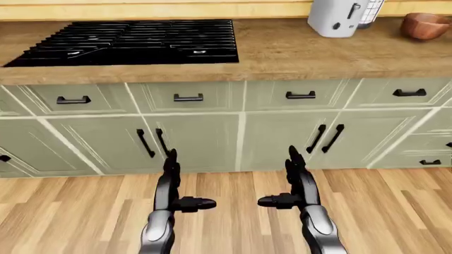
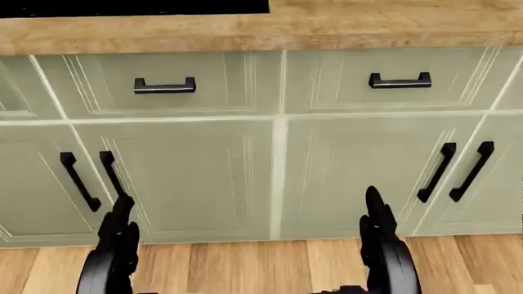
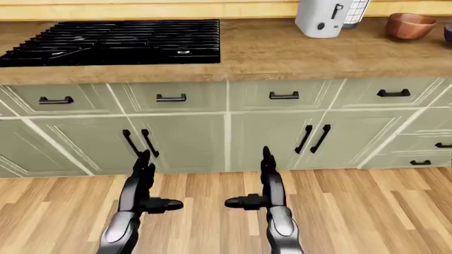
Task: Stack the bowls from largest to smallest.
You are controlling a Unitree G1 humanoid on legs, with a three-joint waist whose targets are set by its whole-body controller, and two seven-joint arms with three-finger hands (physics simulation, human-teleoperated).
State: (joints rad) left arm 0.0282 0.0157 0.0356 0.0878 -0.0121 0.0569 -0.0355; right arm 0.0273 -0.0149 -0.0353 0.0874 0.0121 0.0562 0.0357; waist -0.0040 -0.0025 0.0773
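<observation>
A brown wooden bowl (image 3: 409,25) rests on the wooden counter (image 3: 282,53) at the top right of the right-eye view. A sliver of a second, dark bowl (image 3: 449,34) shows at the right edge beside it. Both my hands hang low over the floor, far below the counter. My left hand (image 1: 176,182) is open, fingers pointing up and thumb turned inward. My right hand (image 1: 286,180) mirrors it, also open and holding nothing.
A black stove top (image 1: 134,41) fills the counter's left part. A white toaster (image 1: 335,17) stands near the bowl, with a wire rack behind it. Green cabinet doors and drawers (image 1: 240,132) with black handles face me. Wooden floor (image 1: 233,211) lies below.
</observation>
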